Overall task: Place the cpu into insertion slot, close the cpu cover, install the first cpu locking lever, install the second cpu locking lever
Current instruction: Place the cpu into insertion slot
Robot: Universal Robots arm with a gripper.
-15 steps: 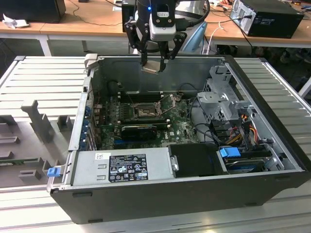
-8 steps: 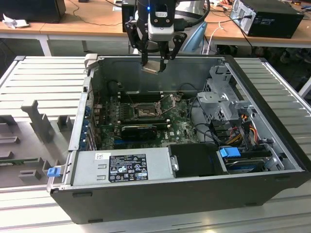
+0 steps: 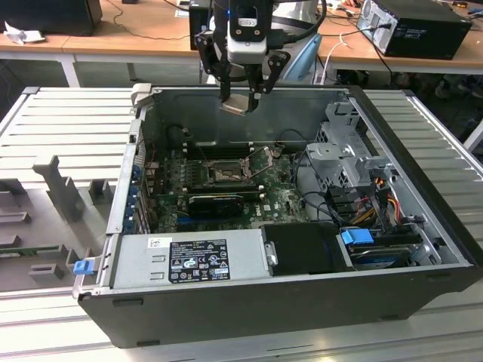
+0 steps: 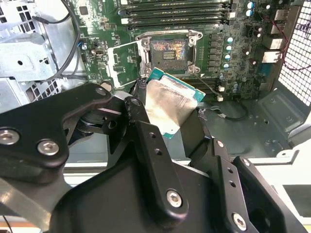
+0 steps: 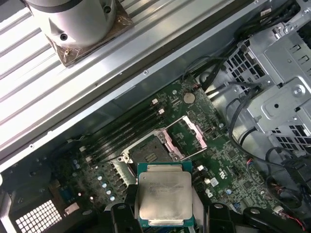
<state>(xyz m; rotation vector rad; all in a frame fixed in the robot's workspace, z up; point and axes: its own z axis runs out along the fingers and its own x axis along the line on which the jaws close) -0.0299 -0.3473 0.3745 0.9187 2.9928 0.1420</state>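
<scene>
Gripper (image 3: 241,96) fingers clamped on cpu (image 5: 164,199) edges, chip held flat above insertion slot (image 4: 168,51); cpu cover (image 4: 125,60) stands open for access.

The cpu (image 5: 165,196), a small flat square chip, has a dull silvery-grey metal top with a narrow teal-green border. The gripper (image 4: 169,114) is matte black, dotted with silver screw heads. The large circuit board (image 4: 233,73) is deep green and speckled with pale blue capacitor tops (image 4: 229,47). On that board, the square insertion slot (image 4: 167,50) has a black rim and a brownish-gold contact field. Just beside the slot on the board, the thin hinged cpu cover (image 4: 125,60) is dull silver. Next to the board, the boxy power supply (image 3: 245,253) is bare silver with a black-and-white label. To the exterior view's right of the board sit a bright blue clip (image 3: 356,236) and orange, yellow and red wires (image 3: 389,188). Around the board, the computer case (image 3: 302,309) is dark grey.
</scene>
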